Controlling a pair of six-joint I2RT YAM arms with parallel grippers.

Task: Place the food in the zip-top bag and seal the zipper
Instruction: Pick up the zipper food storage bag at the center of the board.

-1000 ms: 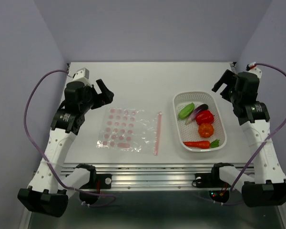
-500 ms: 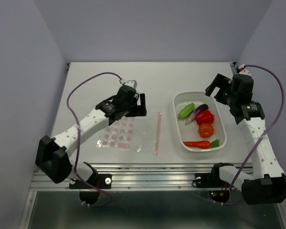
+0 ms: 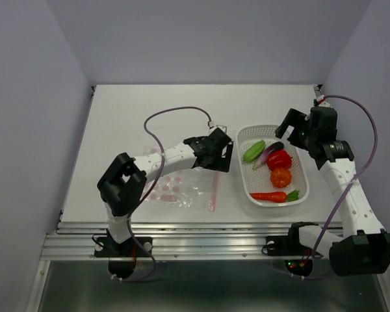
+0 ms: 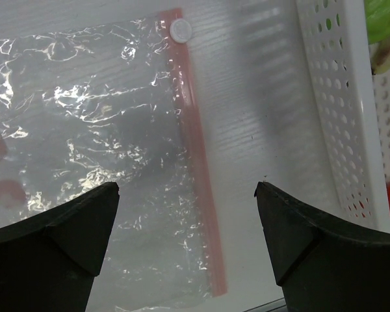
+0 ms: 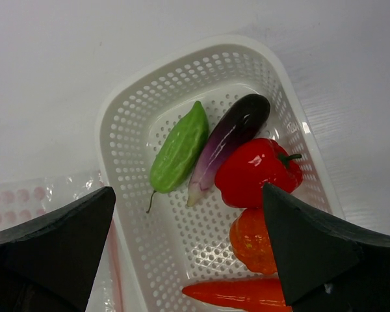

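Note:
The clear zip-top bag [image 3: 172,185] with pink dots lies flat on the table, its pink zipper [image 3: 214,192] along the right edge. My left gripper [image 3: 222,155] is open above that edge; in the left wrist view the zipper [image 4: 198,175] and bag [image 4: 91,130] lie between the fingers. The green pod [image 3: 253,151], purple eggplant [image 3: 270,151], red pepper [image 3: 279,159], orange pumpkin [image 3: 281,177] and carrot [image 3: 273,195] lie in the white basket [image 3: 242,136]. My right gripper [image 3: 292,127] is open above the basket's far end; its view shows the pod [image 5: 180,147], eggplant [image 5: 231,133] and pepper [image 5: 257,172].
The basket's perforated wall [image 4: 331,110] stands just right of the zipper. The table's front rail [image 3: 201,237] runs along the near edge. Lilac walls close in the table on three sides.
My left arm has reached rightwards across the bag to its zipper edge. My right gripper has moved a little left and down towards the basket. Both stay open.

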